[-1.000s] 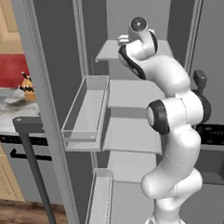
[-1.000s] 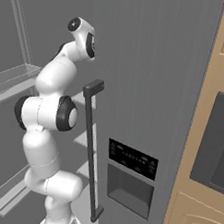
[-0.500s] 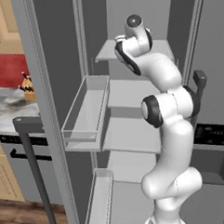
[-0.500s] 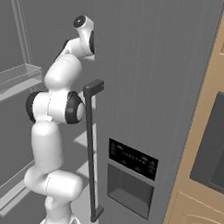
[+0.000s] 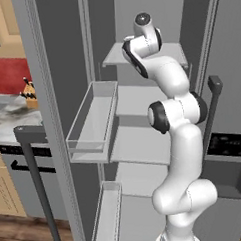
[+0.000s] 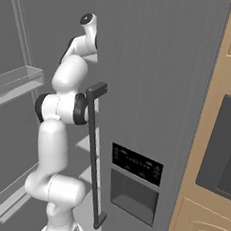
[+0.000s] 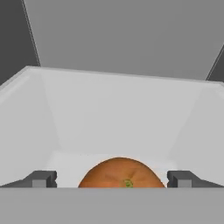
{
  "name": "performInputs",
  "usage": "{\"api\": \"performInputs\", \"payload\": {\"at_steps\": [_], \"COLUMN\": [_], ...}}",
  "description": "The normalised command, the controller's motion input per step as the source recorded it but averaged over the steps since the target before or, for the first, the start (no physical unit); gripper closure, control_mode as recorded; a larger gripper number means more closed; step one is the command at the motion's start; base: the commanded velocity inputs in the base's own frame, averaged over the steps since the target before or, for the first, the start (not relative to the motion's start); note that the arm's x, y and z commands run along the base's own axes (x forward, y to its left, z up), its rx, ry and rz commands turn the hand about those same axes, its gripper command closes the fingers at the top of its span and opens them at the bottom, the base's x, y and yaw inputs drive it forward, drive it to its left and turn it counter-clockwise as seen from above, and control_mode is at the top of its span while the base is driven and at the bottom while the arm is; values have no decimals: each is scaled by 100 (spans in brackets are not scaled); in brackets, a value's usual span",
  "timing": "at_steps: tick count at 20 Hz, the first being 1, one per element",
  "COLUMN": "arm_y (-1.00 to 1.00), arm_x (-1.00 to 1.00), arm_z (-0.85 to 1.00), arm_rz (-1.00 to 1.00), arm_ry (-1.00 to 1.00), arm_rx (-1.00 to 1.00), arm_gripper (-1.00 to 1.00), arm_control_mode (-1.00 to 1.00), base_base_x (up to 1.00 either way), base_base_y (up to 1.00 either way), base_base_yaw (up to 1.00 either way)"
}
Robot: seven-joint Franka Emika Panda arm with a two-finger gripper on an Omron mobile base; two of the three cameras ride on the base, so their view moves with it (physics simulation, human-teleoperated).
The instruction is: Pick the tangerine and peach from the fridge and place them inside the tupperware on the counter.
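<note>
In the hand view, the orange tangerine (image 7: 122, 174) with a small green stem mark lies in a pale open container, between my gripper's (image 7: 111, 179) two dark fingertips (image 7: 41, 178). The gripper is open and the left finger stands apart from the fruit, the right one almost at its edge. The fridge (image 5: 65, 70) stands open, and my arm reaches up over its upper shelf (image 5: 114, 55), with the hand (image 5: 144, 31) deep inside. The peach and the tupperware are out of view. A strip of marbled counter (image 5: 10, 123) lies to the left of the fridge.
The open left door carries a clear bin (image 5: 92, 119) at mid height and another lower down (image 5: 110, 213). The right door's dark bar handle (image 6: 94, 154) stands close beside my arm. A dishwasher handle (image 5: 37, 172) sticks out at the lower left.
My arm has stretched upward and pushed its hand further into the fridge at the upper shelf. The fridge and doors have not moved.
</note>
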Motion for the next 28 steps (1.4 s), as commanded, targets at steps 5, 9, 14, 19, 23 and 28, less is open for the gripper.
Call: {"api": "performInputs", "payload": {"at_steps": [5,9,14,19,23,28], "arm_y": [-11,-7,-1,0,0,-23], "arm_x": [-8,-5,-9,-4,-7,-10], "arm_z": [-20,-26,-47,-36,-8,-4], "arm_rz": [0,0,0,0,0,0], "arm_ry": [-3,-1,-4,-12,-2,-1], "arm_rx": [0,0,0,0,0,7], "arm_gripper": [-100,-100,100,100,100,100], "arm_control_mode": [-100,-100,-100,-100,-100,-100], "base_base_x": [0,0,0,0,0,0], "base_base_y": [0,0,0,0,0,0], "base_base_yaw": [0,0,0,0,0,0]}}
